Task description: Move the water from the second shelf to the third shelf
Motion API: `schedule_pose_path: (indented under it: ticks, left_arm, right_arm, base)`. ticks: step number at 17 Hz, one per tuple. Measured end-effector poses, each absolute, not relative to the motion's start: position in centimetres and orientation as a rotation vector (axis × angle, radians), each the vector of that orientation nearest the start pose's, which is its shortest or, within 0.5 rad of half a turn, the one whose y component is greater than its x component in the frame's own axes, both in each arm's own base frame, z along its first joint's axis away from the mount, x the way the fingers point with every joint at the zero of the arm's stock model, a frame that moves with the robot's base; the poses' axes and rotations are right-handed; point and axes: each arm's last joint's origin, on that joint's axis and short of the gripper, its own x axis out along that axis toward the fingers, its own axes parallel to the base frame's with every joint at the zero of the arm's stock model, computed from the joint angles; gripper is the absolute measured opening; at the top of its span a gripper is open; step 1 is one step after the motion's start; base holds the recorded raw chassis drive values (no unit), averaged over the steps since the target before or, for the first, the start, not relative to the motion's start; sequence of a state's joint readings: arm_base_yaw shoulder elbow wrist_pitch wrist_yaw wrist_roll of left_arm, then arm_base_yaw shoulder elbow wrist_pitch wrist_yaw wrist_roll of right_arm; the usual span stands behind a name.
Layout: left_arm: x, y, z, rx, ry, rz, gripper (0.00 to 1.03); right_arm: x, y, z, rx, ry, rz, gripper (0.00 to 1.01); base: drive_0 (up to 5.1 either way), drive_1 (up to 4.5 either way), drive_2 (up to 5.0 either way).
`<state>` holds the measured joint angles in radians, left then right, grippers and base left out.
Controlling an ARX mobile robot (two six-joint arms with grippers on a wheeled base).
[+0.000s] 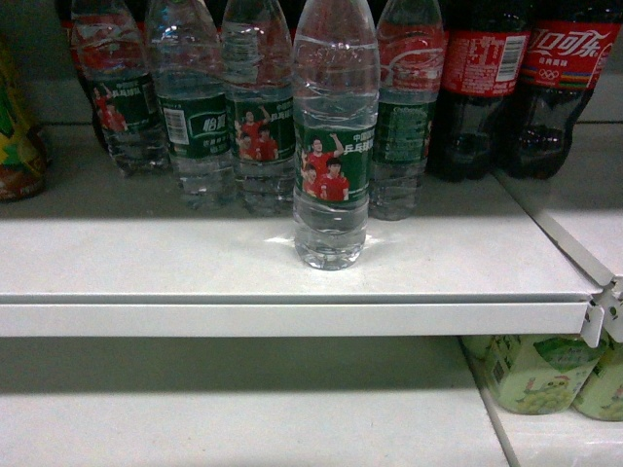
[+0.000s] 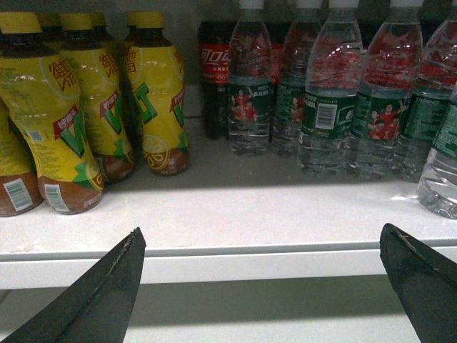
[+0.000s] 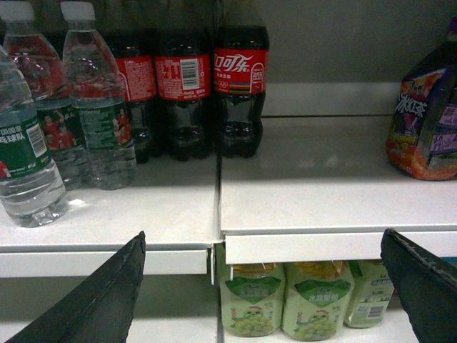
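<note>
One water bottle [image 1: 334, 146], clear and ribbed with a green label of red-shirted figures, stands alone near the front of a white shelf [image 1: 146, 263]. A row of like water bottles [image 1: 195, 117] stands behind it. The front bottle shows at the right edge of the left wrist view [image 2: 441, 171] and at the left of the right wrist view [image 3: 25, 164]. My left gripper [image 2: 262, 232] is open, level with the shelf's front edge and left of that bottle. To the bottle's right, my right gripper [image 3: 264, 234] also hangs open and empty. Neither gripper appears in the head view.
Dark cola bottles [image 1: 521, 88] stand right of the water, yellow drink bottles [image 2: 86, 107] to its left. A purple-labelled bottle [image 3: 425, 114] sits far right. On the shelf below [image 1: 243, 418], pale green grape drink bottles [image 3: 285, 300] stand at the right.
</note>
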<state>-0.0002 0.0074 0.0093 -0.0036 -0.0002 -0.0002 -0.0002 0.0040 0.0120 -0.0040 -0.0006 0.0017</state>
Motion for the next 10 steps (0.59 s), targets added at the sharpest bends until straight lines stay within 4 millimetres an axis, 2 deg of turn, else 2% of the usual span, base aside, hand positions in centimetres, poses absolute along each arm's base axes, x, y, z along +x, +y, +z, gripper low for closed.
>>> schedule_pose_path:
  ticks: [1, 2, 3, 5, 7, 10]
  left_arm:
    - [9.8, 0.0, 16.6, 0.000, 0.002, 0.000, 0.98]
    - [9.8, 0.0, 16.6, 0.000, 0.002, 0.000, 0.98]
    - [9.8, 0.0, 16.6, 0.000, 0.002, 0.000, 0.98]
    - [9.8, 0.0, 16.6, 0.000, 0.002, 0.000, 0.98]
    - [9.8, 0.0, 16.6, 0.000, 0.002, 0.000, 0.98]
    - [9.8, 0.0, 16.6, 0.000, 0.002, 0.000, 0.98]
  right_arm:
    - [9.7, 0.0, 16.7, 0.002, -0.001, 0.001, 0.98]
    - [10.1, -0.1, 16.4, 0.082, 0.092, 0.074, 0.98]
    - [10.4, -0.1, 16.9, 0.116, 0.097, 0.093, 0.98]
    - [11.5, 0.0, 20.0, 0.141, 0.019, 0.138, 0.98]
    - [13.2, 0.7, 21.7, 0.140, 0.006, 0.199, 0.98]
    - [17.0, 3.2, 22.4, 0.131, 0.055, 0.286, 0.98]
  base:
    - [0.0, 0.00, 0.0]
    - [0.0, 0.00, 0.0]
    - [0.0, 0.00, 0.0]
    - [0.0, 0.00, 0.0]
    - [0.0, 0.00, 0.0]
    - [0.0, 0.00, 0.0]
